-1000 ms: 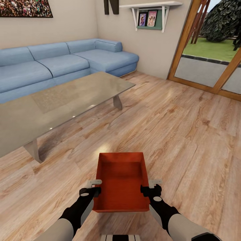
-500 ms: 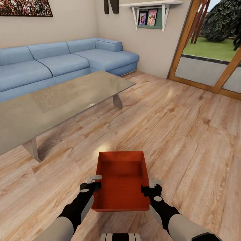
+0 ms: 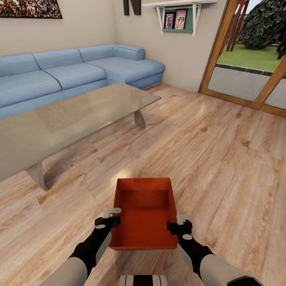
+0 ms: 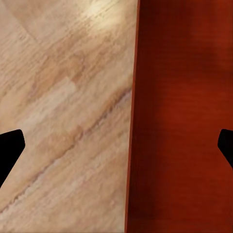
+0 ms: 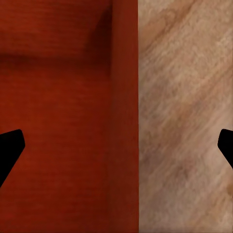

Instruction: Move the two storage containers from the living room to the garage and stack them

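- We carry one orange-red, lidless rectangular plastic bin (image 3: 143,214) low in front of us, over the light wood-plank floor (image 3: 222,159) of the living room.
- Our left gripper (image 3: 112,216) and right gripper (image 3: 178,222) each straddle a side wall of the bin, jaws wide apart in the wrist views; whether they pinch it we cannot tell.
- Against a second ago, the glass-topped coffee table (image 3: 71,119) and blue corner sofa (image 3: 79,71) sit slightly higher in view: we judge the base is rolling, the garage still ahead.

Both arms seemingly clasp an orange-red container (image 3: 143,214) beside the coffee table (image 3: 71,123).
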Controlling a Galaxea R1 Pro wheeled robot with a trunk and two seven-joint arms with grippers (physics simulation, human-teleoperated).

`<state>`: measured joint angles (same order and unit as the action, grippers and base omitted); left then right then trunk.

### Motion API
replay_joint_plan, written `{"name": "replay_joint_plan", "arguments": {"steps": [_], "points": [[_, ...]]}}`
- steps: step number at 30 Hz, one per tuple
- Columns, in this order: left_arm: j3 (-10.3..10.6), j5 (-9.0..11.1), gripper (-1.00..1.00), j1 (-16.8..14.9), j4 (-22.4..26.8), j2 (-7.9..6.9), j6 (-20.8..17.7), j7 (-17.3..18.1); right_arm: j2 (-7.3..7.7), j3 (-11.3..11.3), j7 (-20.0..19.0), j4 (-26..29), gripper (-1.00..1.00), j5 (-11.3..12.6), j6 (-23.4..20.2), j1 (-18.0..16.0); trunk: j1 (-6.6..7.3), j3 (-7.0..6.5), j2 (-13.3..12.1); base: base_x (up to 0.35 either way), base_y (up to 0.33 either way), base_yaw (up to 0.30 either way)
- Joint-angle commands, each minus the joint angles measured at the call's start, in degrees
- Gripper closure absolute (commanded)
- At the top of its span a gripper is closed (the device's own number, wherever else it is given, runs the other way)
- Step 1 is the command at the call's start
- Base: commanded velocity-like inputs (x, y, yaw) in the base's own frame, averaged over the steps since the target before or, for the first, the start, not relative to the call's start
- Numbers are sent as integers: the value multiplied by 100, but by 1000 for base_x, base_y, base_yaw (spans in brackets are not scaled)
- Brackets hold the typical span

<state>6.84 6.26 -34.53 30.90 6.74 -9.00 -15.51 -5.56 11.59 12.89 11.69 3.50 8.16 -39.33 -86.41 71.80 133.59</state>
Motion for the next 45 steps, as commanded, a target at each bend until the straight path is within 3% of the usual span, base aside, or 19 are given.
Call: {"name": "replay_joint_plan", "arguments": {"steps": [1,9,25,31,35,45], "points": [[45,59,-100,-1,11,-6,-28,-42,1,45,30,-7,-100,37,22,-4,-21,22,43,0,0,0],[45,60,-100,-1,26,-14,-38,-30,3,45,30,-9,-100,33,27,-4,-21,22,43,0,0,0],[46,60,-100,-1,25,-7,-40,-40,10,38,30,-9,-100,30,27,-4,-373,310,685,0,0,0],[46,60,-100,-1,32,-6,-40,-34,11,38,30,-9,-100,28,27,-4,-373,310,685,0,0,0],[45,60,-100,-1,38,-8,-40,-31,11,39,30,-9,-100,28,27,-4,-461,381,845,0,0,0],[45,60,-100,-1,47,-6,-40,-39,19,36,30,-9,-100,28,27,-4,-461,381,845,0,0,0]]}}
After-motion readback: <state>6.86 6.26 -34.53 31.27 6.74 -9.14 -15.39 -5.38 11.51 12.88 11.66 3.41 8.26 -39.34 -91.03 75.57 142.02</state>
